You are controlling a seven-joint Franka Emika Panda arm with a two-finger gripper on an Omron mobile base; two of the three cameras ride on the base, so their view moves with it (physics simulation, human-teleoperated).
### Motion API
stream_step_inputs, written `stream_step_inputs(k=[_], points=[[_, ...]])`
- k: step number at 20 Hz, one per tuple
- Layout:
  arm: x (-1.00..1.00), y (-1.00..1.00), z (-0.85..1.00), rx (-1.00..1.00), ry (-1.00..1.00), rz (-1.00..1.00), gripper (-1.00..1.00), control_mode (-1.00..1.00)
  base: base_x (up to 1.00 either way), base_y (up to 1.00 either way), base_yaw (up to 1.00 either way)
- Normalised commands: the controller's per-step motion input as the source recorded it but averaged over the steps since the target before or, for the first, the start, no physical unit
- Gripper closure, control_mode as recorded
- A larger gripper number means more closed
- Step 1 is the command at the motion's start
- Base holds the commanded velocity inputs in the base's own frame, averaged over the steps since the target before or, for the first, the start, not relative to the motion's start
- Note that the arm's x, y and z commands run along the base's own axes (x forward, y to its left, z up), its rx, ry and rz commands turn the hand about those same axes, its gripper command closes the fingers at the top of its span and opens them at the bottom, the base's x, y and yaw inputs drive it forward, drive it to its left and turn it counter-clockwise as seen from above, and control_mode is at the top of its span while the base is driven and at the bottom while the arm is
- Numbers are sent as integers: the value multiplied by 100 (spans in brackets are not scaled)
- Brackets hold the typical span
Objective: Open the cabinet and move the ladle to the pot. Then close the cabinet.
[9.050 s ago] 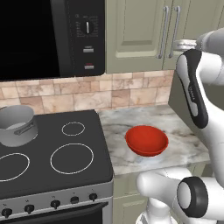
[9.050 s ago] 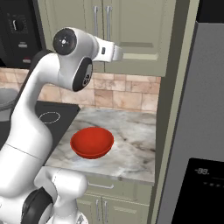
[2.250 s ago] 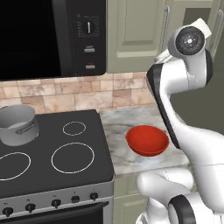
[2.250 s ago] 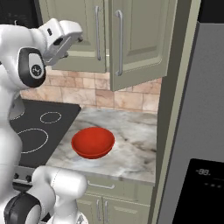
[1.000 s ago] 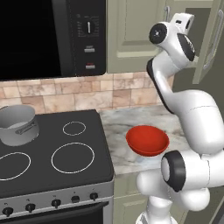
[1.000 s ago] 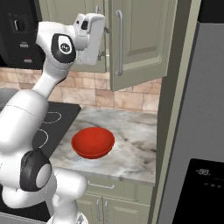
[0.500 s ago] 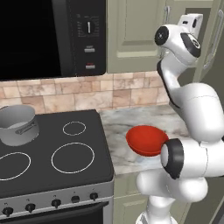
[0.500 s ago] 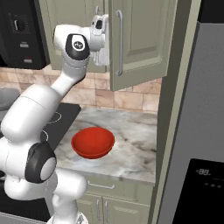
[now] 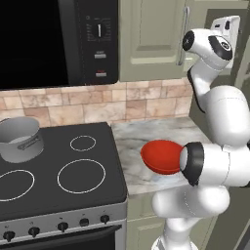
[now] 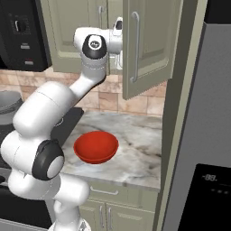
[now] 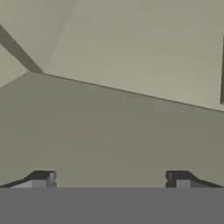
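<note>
With its jaws spread wide and empty, the gripper (image 10: pixel 120 57) sits at upper centre of the right base view, reaching into the cabinet (image 10: pixel 151 45) behind its half-open right door, while the pot (image 9: pixel 19 138) waits at far left on the stove (image 9: pixel 63 171).

Cabinet (image 10: pixel 151 40): pale olive-beige
Pot (image 9: pixel 19 139): plain grey
Bowl (image 10: pixel 95 147): red
Tabletop (image 10: pixel 135 149): veined grey-beige marble
Stove (image 9: pixel 58 166): black, white rings
</note>
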Motion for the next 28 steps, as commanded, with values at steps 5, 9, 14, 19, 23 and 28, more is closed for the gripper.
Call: stream_step_inputs(k=[5, 9, 14, 19, 23, 28], points=[[-16, -50, 0, -11, 14, -15, -100, -100, 0, 0, 0], [0, -10, 0, -14, 6, -10, -100, -100, 0, 0, 0], [-1, 30, 2, -6, 3, -7, -100, -100, 0, 0, 0], [-4, 72, 4, -1, 0, -6, -100, -100, 0, 0, 0], [-51, 47, 51, 8, -3, 0, -100, -100, 0, 0, 0], [-32, 36, 33, 15, -4, 0, -100, -100, 0, 0, 0]])
